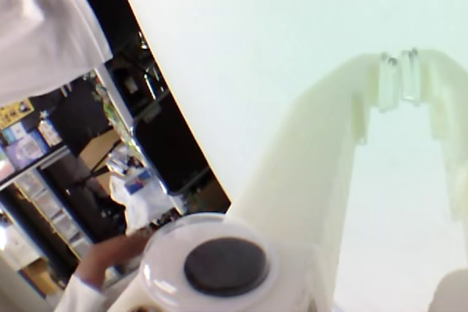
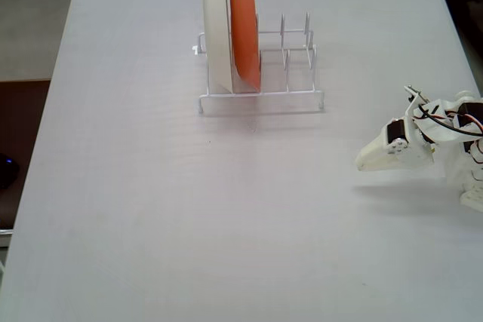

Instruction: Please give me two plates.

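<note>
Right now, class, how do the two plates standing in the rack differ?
The cream-white plate is pale; the orange plate is vivid. In the fixed view the cream-white plate sits in the leftmost slot and the orange plate just right of it. Both stand on edge in the white wire rack, close together.

White plastic arm (image 2: 423, 137) (red, black cables)

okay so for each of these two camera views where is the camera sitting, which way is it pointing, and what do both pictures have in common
Wrist view: rides on the arm, looks along the white two-finger gripper, whose tips meet, over the white table toward a cluttered room edge.
Fixed view: sits above the table's near edge, looks down at the white wire rack holding an upright cream-white plate and an orange plate; the gripper enters at right.
Shared: gripper and table only.
</note>
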